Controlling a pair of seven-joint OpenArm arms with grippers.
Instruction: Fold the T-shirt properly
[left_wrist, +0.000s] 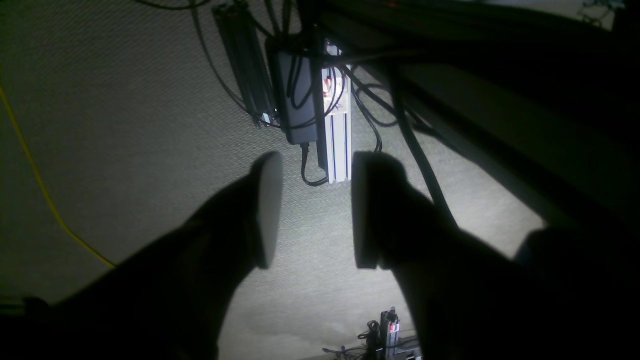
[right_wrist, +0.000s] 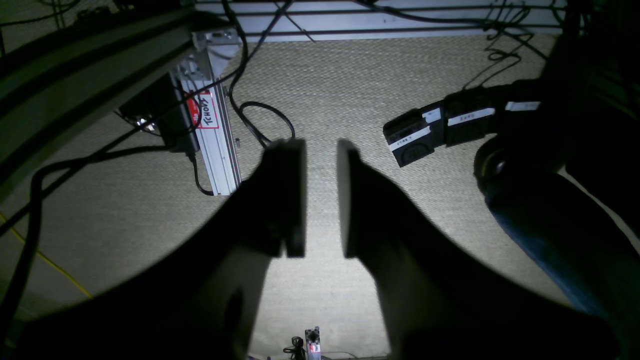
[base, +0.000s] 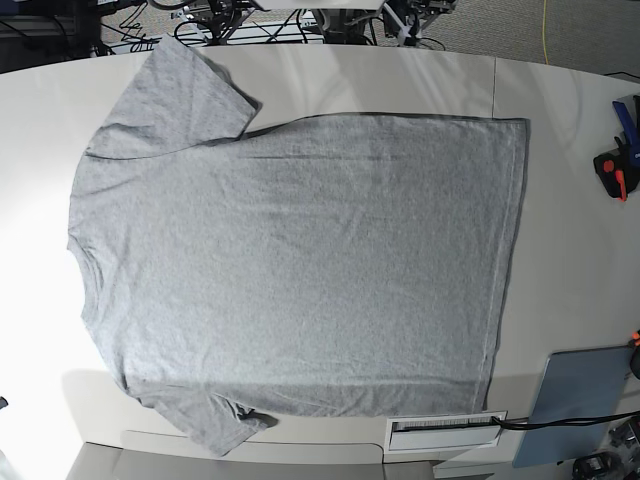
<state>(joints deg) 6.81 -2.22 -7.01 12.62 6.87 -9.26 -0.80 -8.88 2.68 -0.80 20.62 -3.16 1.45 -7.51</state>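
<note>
The heather-grey T-shirt (base: 290, 265) lies flat and spread out on the white table (base: 560, 180) in the base view, neck to the left, hem to the right, both sleeves out, plain side up. No lettering shows. Neither arm shows in the base view. My left gripper (left_wrist: 312, 210) is open and empty, hanging over carpet away from the table. My right gripper (right_wrist: 320, 195) is open and empty, also over carpet. The shirt is in neither wrist view.
A rigid grey-blue flat panel (base: 575, 400) lies at the table's near right corner, beside a white label strip (base: 445, 428). A red and black tool (base: 612, 172) sits at the right edge. Aluminium frame legs (left_wrist: 337, 135) (right_wrist: 212, 135), cables and a person's leg (right_wrist: 550, 225) show below.
</note>
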